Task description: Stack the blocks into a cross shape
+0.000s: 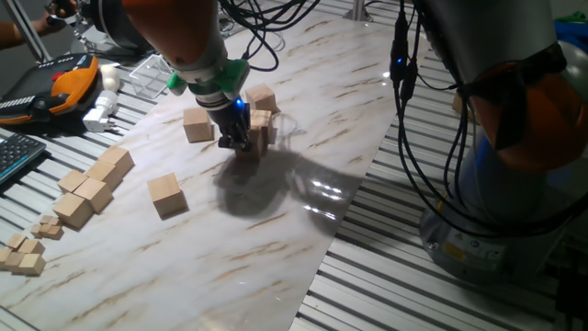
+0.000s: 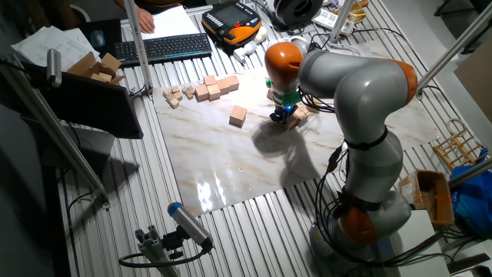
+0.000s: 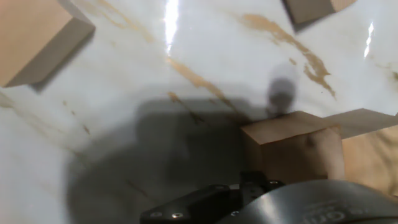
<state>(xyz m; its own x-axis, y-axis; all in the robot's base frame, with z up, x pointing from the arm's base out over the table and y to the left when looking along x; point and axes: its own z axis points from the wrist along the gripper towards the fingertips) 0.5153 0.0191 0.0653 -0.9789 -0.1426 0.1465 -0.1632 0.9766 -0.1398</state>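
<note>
Several tan wooden blocks lie on the marble board (image 1: 303, 230). One block (image 1: 167, 195) sits alone at the front left and also shows in the other fixed view (image 2: 237, 115). One block (image 1: 197, 125) sits left of my gripper (image 1: 234, 141). A cluster of blocks (image 1: 261, 118) stands just right of the gripper, with another block (image 1: 263, 97) behind it. The gripper is low over the board, right beside the cluster. In the hand view a block (image 3: 292, 149) sits close under the hand, with other blocks at the top left (image 3: 37, 37) and the right (image 3: 367, 121). The fingertips are hidden.
A row of joined tan cubes (image 1: 92, 184) and small cubelets (image 1: 23, 256) lie on the left part of the board. A keyboard (image 1: 14, 156), an orange pendant (image 1: 64, 83) and clear plastic trays (image 1: 152, 74) are at the far left. Cables hang over the board's back.
</note>
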